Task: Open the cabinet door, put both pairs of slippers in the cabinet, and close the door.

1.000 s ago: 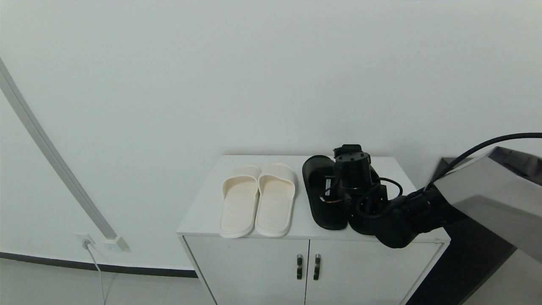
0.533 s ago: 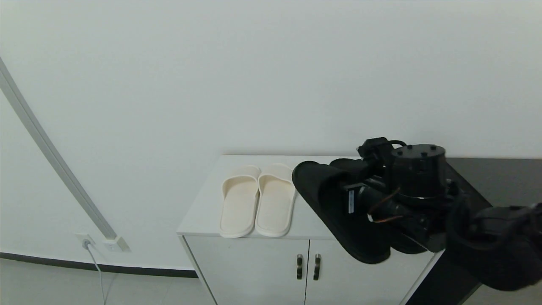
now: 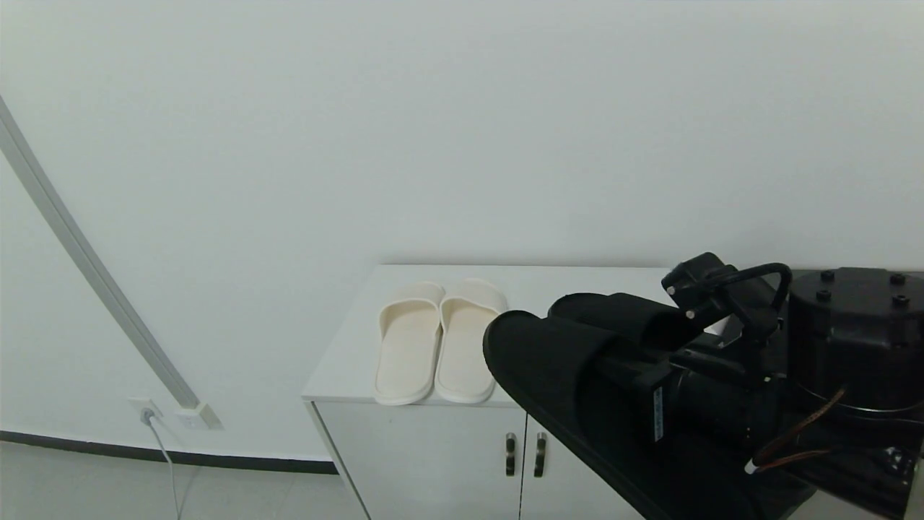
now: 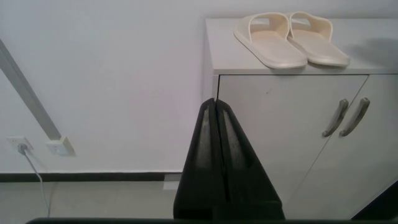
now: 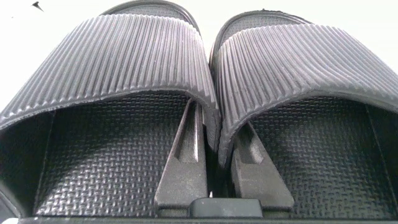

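Right pincer (image 5: 211, 134) pinches both black slippers (image 3: 548, 354) by their adjoining straps, in air before the cabinet's (image 3: 346, 361) right front edge. White slippers (image 3: 437, 339) lie front-left on top. Doors (image 3: 433, 455) shut. Left pincer (image 4: 216, 143) pressed together.

Atop the cabinet (image 3: 345, 367), cream slippers (image 3: 437, 347) side by side.

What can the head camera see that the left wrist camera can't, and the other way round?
Head view: the black slippers held in the air by the right gripper. Left wrist view: the left gripper, jaws shut, low near the cabinet corner. Both: the cream slippers on the cabinet top, the closed doors' handles, the wall socket.
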{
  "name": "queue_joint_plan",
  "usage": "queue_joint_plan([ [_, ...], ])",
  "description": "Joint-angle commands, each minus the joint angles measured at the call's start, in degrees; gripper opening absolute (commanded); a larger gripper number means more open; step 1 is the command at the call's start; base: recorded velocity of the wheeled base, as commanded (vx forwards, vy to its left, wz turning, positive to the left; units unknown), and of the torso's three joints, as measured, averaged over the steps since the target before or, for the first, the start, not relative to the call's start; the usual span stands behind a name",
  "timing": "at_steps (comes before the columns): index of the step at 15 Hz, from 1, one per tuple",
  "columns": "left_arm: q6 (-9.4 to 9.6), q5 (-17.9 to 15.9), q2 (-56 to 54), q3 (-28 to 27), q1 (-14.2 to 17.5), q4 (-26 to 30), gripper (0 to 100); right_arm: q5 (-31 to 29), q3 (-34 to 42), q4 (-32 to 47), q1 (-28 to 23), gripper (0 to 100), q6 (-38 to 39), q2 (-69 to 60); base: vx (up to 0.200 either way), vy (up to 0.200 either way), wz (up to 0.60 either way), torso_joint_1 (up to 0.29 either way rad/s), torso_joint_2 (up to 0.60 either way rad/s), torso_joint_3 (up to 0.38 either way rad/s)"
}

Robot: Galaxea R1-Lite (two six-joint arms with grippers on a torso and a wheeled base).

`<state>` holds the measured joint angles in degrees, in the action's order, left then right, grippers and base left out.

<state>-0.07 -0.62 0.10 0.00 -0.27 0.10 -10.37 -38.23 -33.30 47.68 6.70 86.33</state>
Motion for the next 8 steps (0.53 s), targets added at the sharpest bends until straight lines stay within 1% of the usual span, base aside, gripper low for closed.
queue_joint_plan([
  [1, -0.01, 0.0, 0.0, 0.0, 0.0, 0.0, 0, 0.1, 0.1, -0.1, 0.1, 0, 0.2, -0.8, 0.0, 0.0, 0.0, 0.0, 0.0, 0.0],
  [3, -0.1, 0.0, 0.0, 0.0, 0.0, 0.0, 0, 0.1, 0.2, 0.1, 0.1, 0, 0.2, -0.9, 0.0, 0.0, 0.0, 0.0, 0.0, 0.0],
  [8, -0.1, -0.1, 0.0, 0.0, 0.0, 0.0, 0, 0.3, 0.9, 0.1, 0.1, 0, 0.2, -0.8, -0.2, 0.0, 0.0, 0.006, 0.0, 0.003],
])
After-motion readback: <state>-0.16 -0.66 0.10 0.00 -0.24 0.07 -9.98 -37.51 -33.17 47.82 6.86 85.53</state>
